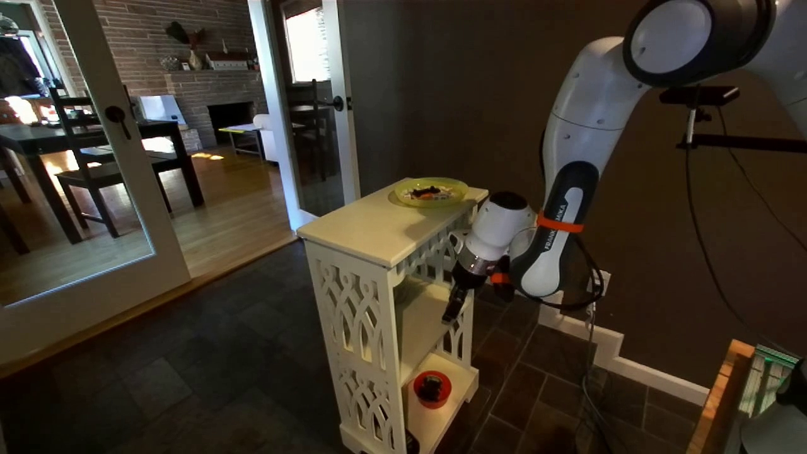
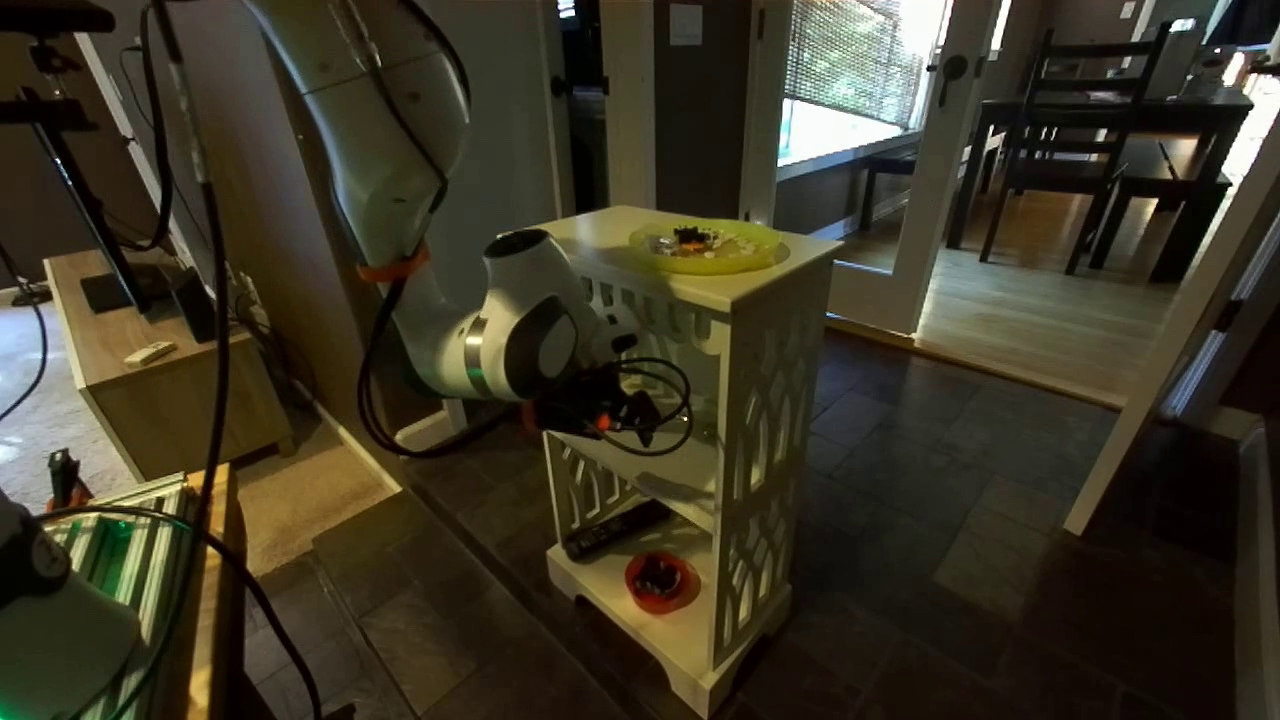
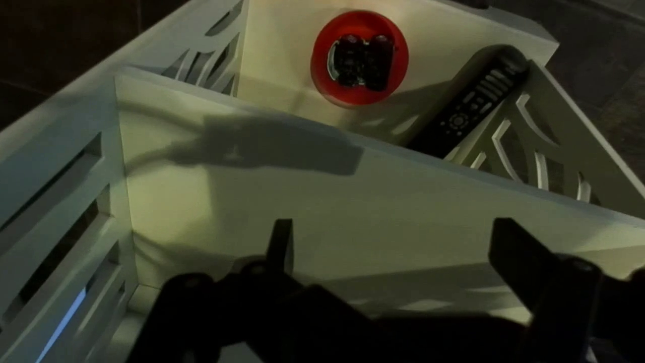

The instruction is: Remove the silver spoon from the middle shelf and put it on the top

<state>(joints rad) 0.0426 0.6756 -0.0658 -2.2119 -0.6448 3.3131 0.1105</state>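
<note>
The silver spoon cannot be made out in any view. The cream-white middle shelf [image 1: 421,318] of the lattice-sided stand also shows in an exterior view [image 2: 680,468]. In the wrist view the shelf board [image 3: 352,201] fills the middle, with nothing lying between the fingers. The flat top [image 1: 359,228] also shows in an exterior view [image 2: 590,230]. My gripper [image 3: 393,222] is open and empty, its black fingers wide apart over the middle shelf. In an exterior view the gripper [image 1: 450,314] points down at the shelf's open front, below the top panel. It also shows in an exterior view [image 2: 645,415].
A yellow-green plate [image 1: 432,193] with small items stands on the top panel. On the lowest board are a red bowl [image 3: 360,93] with dark contents and a black remote [image 3: 463,108]. Lattice side walls [image 3: 55,201] flank the shelf. Cables [image 2: 665,450] loop round the wrist.
</note>
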